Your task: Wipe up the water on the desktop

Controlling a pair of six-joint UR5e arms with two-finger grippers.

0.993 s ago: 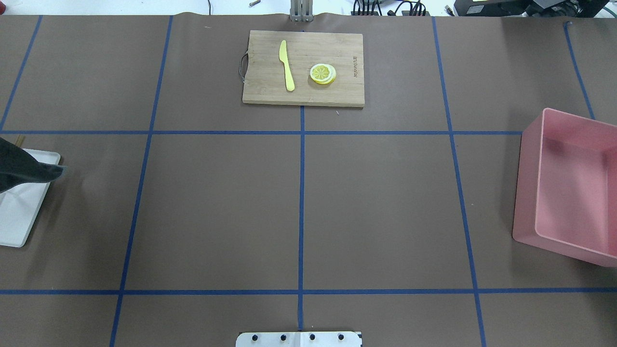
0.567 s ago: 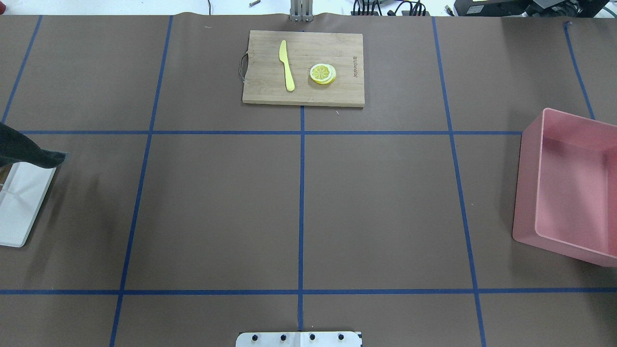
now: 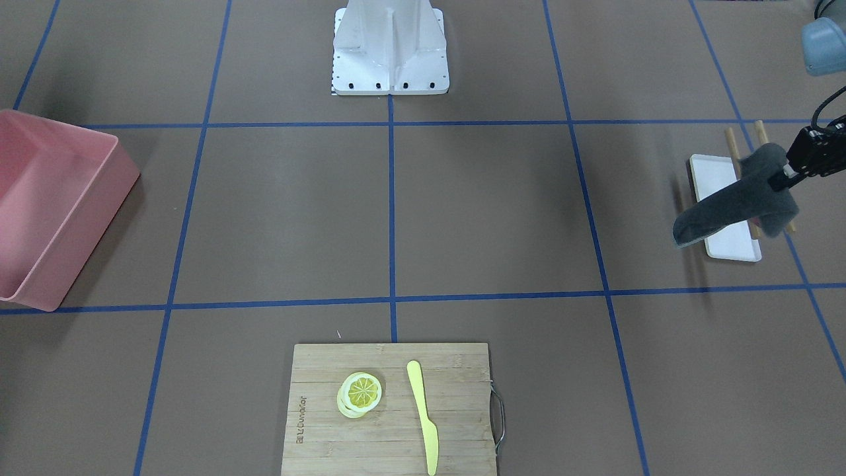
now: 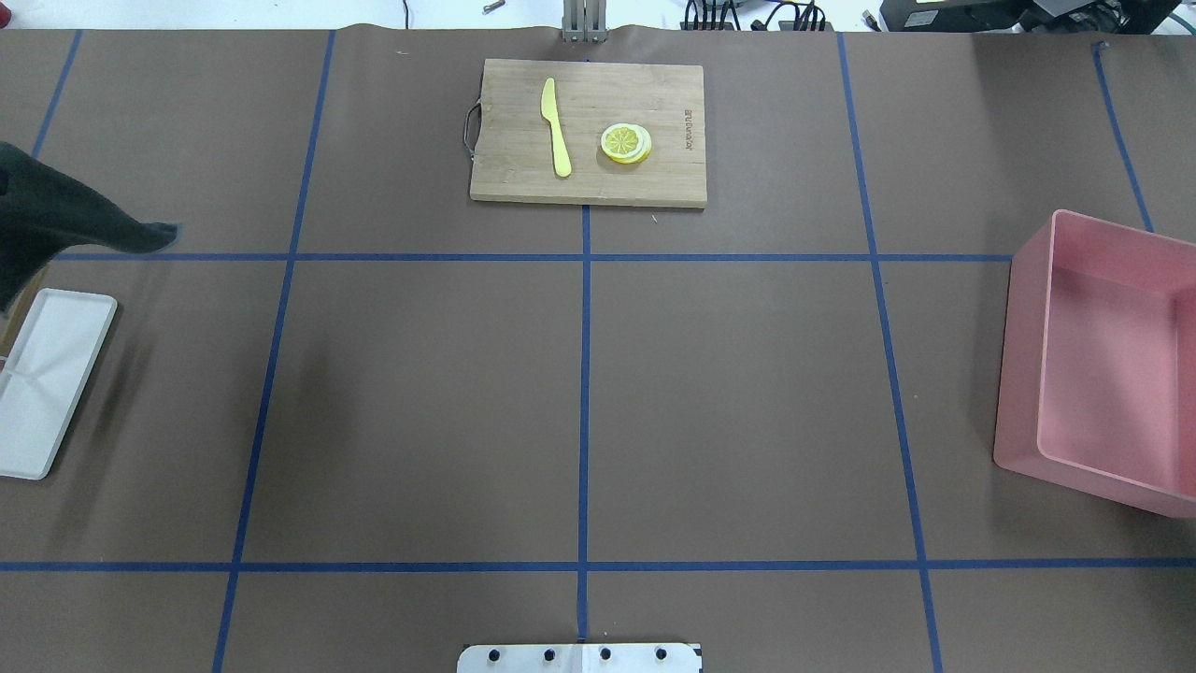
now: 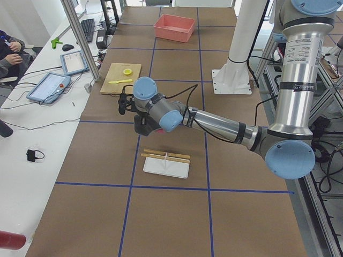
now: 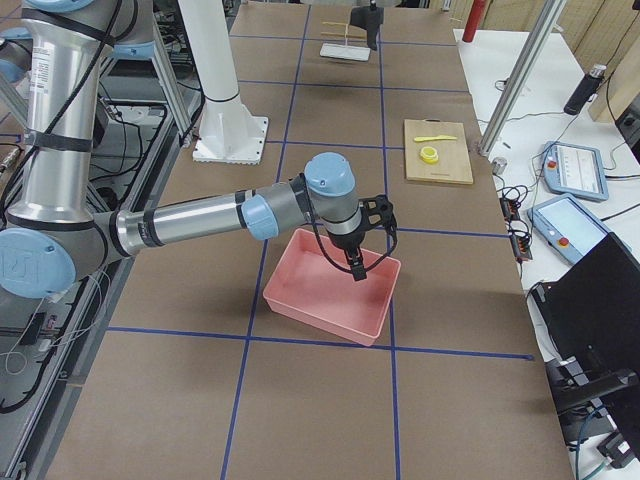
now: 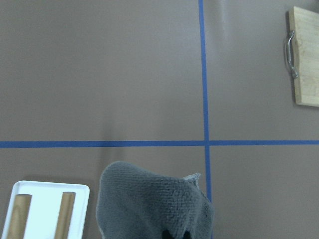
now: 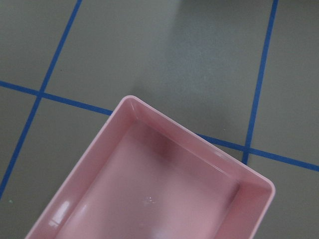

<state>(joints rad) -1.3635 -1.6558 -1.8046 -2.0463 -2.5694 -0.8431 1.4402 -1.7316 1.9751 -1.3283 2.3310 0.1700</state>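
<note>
The desktop (image 4: 420,393) is a flat brown tabletop divided by blue tape lines; I see no water on it. My left gripper (image 3: 790,173) is shut on a dark grey cloth (image 3: 727,206) and holds it in the air above the white tray (image 3: 727,244). The cloth also shows at the left edge of the overhead view (image 4: 65,224) and at the bottom of the left wrist view (image 7: 154,204). My right gripper (image 6: 355,262) hovers over the pink bin (image 6: 330,285); I cannot tell whether it is open or shut.
A bamboo cutting board (image 4: 589,131) with a yellow knife (image 4: 556,126) and a lemon slice (image 4: 625,143) lies at the far middle. The pink bin (image 4: 1103,365) stands at the right. Two wooden sticks (image 7: 42,214) are held up above the white tray (image 4: 47,383). A white stand is at the middle of the table's near edge.
The left gripper has carried the grey cloth up off the white tray and toward the far side of the table, slightly inward. The tray is now uncovered.
</note>
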